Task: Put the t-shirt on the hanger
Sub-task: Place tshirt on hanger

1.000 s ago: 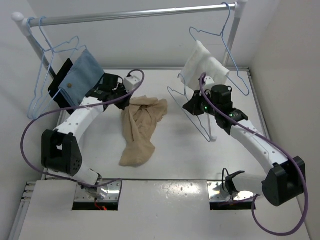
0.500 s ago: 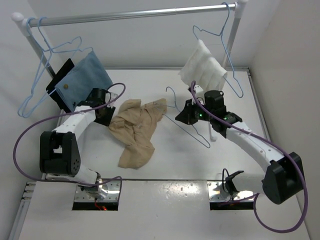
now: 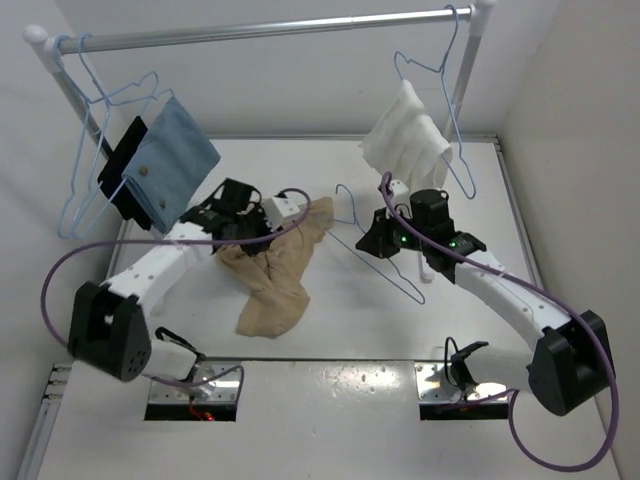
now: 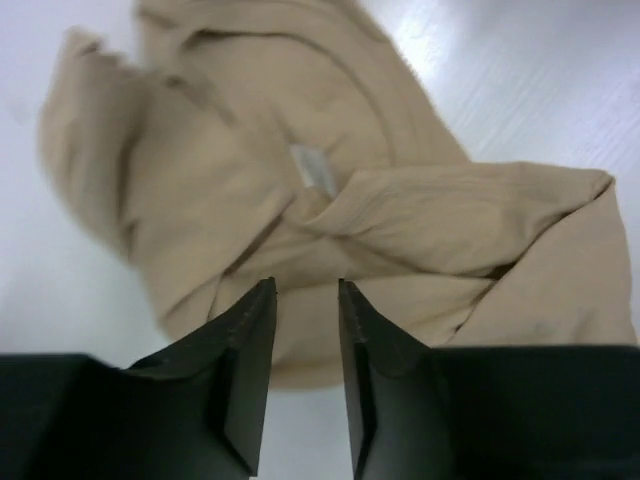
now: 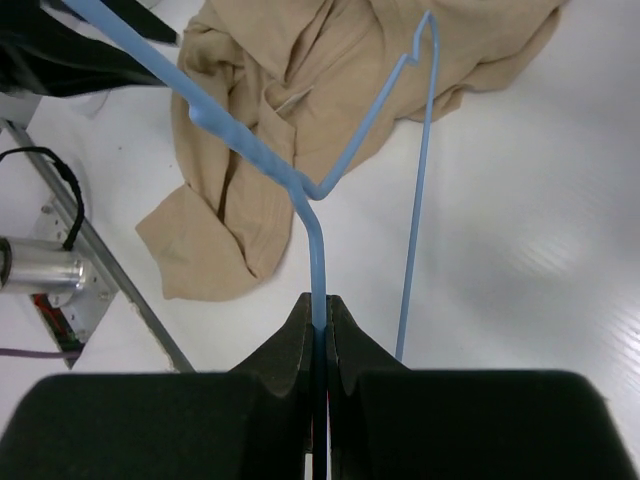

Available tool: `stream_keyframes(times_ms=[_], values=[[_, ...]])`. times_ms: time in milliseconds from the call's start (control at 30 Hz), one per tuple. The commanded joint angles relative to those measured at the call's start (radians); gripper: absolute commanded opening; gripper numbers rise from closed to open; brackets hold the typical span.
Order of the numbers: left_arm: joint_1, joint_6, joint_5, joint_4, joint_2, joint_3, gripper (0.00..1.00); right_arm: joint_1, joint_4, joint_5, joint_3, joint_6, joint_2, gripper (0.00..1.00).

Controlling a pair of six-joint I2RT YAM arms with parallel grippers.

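T-shirt (image 4: 330,220), tan-beige soft fabric, sits right under my left gripper (image 4: 305,290). The jaws are narrow with a small gap and nothing between them, tips just over a crumpled fold. My right gripper (image 5: 320,305) is clamped on the thin pale-blue wire hanger (image 5: 310,200), which I hold tilted above the white table (image 3: 330,320), hook end near the shirt's edge. The shirt lies bunched on the table between both arms. A metal rail (image 3: 260,30) behind carries more hangers, a white cloth (image 3: 405,140) and a blue cloth (image 3: 170,160).

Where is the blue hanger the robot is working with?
The hanger is right of centre in the top view, held in the right hand, beside the tan t-shirt and near the hanging white cloth.
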Motion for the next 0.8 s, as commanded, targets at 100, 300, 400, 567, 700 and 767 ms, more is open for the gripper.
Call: stream_keyframes(times_ms=[100, 300, 400, 567, 700, 767], values=[[-0.066, -0.003, -0.034, 0.071, 0.323, 0.224, 0.4, 0.004, 0.047, 0.076, -0.04, 0.016, -0.097, 0.0], [-0.066, 0.061, -0.044, 0.085, 0.567, 0.458, 0.59, 0.004, 0.047, 0.124, -0.068, 0.027, -0.156, 0.0], [-0.066, 0.07, -0.044, 0.085, 0.648, 0.509, 0.52, 0.004, 0.047, 0.142, -0.068, 0.027, -0.18, 0.0], [-0.066, 0.072, -0.094, 0.064, 0.705, 0.53, 0.41, 0.004, 0.013, 0.161, -0.057, 0.009, -0.189, 0.0], [-0.057, 0.092, -0.094, 0.063, 0.725, 0.518, 0.41, 0.004, 0.013, 0.161, -0.048, -0.011, -0.189, 0.0], [-0.057, 0.083, -0.107, 0.063, 0.739, 0.532, 0.41, 0.004, 0.013, 0.161, -0.037, -0.011, -0.169, 0.0]])
